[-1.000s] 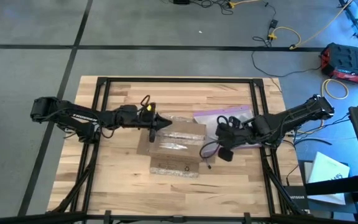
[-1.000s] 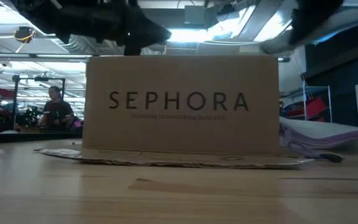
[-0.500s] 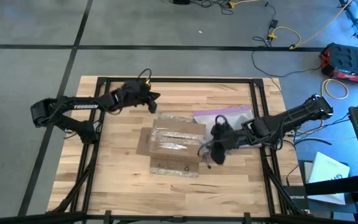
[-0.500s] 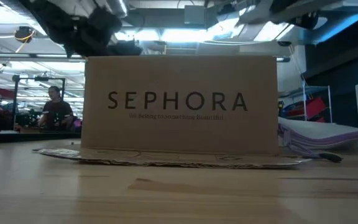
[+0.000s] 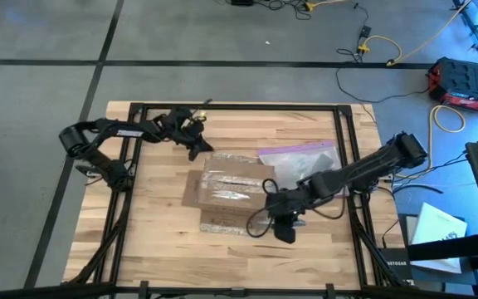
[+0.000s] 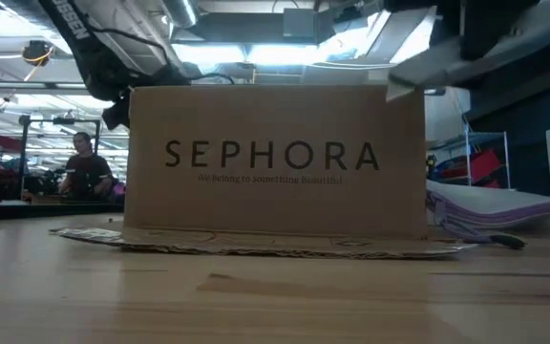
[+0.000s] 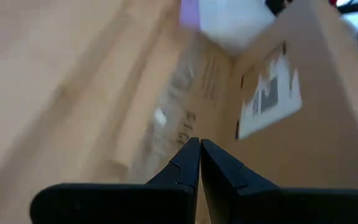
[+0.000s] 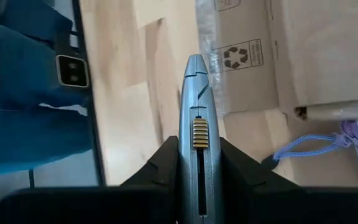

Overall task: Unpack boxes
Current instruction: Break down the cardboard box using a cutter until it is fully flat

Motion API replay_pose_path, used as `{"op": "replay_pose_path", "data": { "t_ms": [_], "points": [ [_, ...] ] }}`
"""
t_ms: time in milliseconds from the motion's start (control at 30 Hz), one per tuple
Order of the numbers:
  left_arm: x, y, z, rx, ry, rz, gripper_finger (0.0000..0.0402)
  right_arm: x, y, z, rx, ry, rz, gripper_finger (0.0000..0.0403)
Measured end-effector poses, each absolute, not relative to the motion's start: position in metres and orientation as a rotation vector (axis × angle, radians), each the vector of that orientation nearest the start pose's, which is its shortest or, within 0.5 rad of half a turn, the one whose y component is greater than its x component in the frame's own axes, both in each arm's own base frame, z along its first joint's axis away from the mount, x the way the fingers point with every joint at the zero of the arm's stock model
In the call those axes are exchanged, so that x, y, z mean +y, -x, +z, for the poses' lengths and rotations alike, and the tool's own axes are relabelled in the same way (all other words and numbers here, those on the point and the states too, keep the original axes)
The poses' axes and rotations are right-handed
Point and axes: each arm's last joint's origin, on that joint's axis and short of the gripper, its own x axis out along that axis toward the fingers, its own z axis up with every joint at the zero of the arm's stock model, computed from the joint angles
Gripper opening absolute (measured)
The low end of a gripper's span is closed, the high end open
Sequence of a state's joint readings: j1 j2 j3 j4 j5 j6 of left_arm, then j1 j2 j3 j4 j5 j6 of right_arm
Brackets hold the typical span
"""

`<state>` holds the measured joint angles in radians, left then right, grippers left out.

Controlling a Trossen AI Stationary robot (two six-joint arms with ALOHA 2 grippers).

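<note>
Brown cardboard SEPHORA box point(image 5: 232, 198) mid-table; right gripper point(image 5: 282, 226) (pinching grey knife-like tool point(image 8: 195, 124)) beside its right edge; left gripper point(image 5: 199, 149), fingers pressed together, near far-left corner.

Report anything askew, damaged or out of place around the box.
Nothing looks damaged or spilled. The box stands upright on the table, its bottom flaps splayed flat around it. The clear bag lies beside it, untouched. The right gripper holds a grey knife near the box; the left gripper hovers shut, empty.
</note>
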<state>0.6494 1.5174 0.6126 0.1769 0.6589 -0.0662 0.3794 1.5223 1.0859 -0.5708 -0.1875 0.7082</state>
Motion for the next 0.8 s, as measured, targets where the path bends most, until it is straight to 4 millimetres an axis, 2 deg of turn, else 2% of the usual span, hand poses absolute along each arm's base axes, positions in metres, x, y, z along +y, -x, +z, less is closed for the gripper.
{"op": "replay_pose_path", "data": {
  "t_ms": [200, 367, 433, 567, 800],
  "points": [
    [0.122, -0.244, 0.144, 0.624, 0.556, -0.179, 0.0, 0.114, -0.289, 0.222, 1.172, -0.489, 0.049, 0.0055],
    [0.092, -0.251, 0.145, 0.637, 0.594, -0.483, 0.0, 0.097, -0.287, 0.218, 1.219, -0.464, -0.071, 0.0055],
    [0.085, -0.25, 0.144, 0.655, 0.62, -0.551, 0.0, 0.089, -0.286, 0.218, 1.231, -0.447, -0.106, 0.0055],
    [0.076, -0.249, 0.141, 0.692, 0.635, -0.61, 0.0, 0.075, -0.289, 0.217, 1.217, -0.42, -0.174, 0.0055],
    [0.074, -0.246, 0.139, 0.714, 0.628, -0.631, 0.0, 0.05, -0.296, 0.217, 1.155, -0.395, -0.278, 0.0055]
  ]
}}
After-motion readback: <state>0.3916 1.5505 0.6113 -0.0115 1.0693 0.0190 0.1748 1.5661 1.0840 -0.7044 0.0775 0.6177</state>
